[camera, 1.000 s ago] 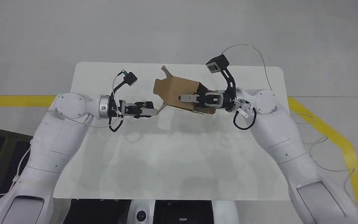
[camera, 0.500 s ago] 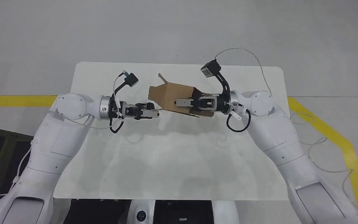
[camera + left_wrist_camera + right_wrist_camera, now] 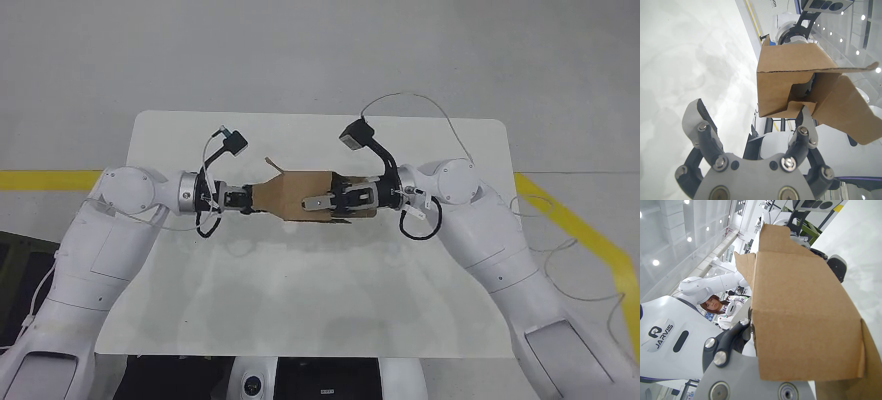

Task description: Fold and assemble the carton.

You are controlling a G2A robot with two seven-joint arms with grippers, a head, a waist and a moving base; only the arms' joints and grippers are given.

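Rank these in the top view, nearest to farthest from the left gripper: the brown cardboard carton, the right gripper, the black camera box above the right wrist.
1. The brown cardboard carton, right at the fingertips of the left gripper.
2. The right gripper, over the carton's far half.
3. The black camera box, beyond both, above the right wrist.

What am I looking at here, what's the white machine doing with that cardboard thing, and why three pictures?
This is a two-armed white robot at a white table. The wide picture looks down from a camera above its arms; the other two come from cameras on its wrists. Its right hand grips a brown cardboard carton, partly folded with flaps loose, held up between the arms. Its left hand is open beside it, one fingertip at a flap's edge.
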